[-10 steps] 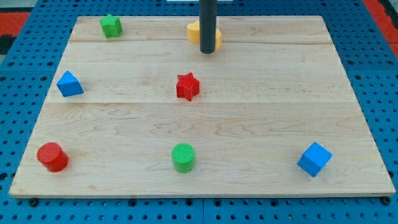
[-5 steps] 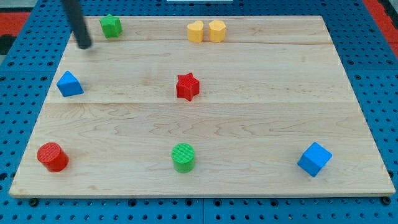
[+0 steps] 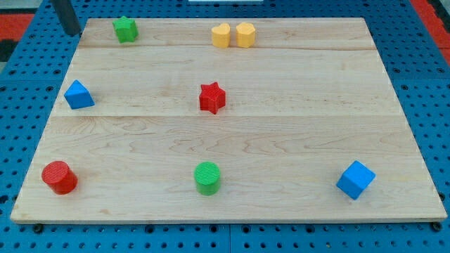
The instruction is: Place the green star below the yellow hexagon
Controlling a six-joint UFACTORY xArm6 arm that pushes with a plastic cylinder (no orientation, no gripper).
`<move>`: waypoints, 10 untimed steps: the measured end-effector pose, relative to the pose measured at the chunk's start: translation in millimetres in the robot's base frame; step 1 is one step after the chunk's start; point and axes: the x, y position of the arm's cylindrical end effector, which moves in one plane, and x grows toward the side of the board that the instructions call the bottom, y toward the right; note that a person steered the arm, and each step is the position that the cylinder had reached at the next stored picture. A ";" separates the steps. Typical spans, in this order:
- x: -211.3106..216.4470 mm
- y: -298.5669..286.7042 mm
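The green star (image 3: 125, 29) sits near the board's top left corner. The yellow hexagon (image 3: 245, 34) is at the top centre, a small gap away from a yellow heart-like block (image 3: 221, 35) on its left. My tip (image 3: 71, 31) is at the view's top left, just off the board's left edge, to the left of the green star and apart from it.
A red star (image 3: 211, 98) lies mid-board. A blue triangular block (image 3: 78, 94) is at the left. A red cylinder (image 3: 59, 176) is at the bottom left, a green cylinder (image 3: 207, 177) at the bottom centre, a blue cube (image 3: 355, 179) at the bottom right. The wooden board (image 3: 295, 126) lies on a blue pegboard.
My tip has moved from beside the yellow blocks leftwards across the top of the board to past its left edge. No block has moved.
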 end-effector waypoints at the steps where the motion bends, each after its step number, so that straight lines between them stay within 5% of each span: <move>1: 0.0 6.5; 4: -10.6 57.2; 7: 34.4 213.2; 8: 17.8 198.7; 10: 32.4 278.6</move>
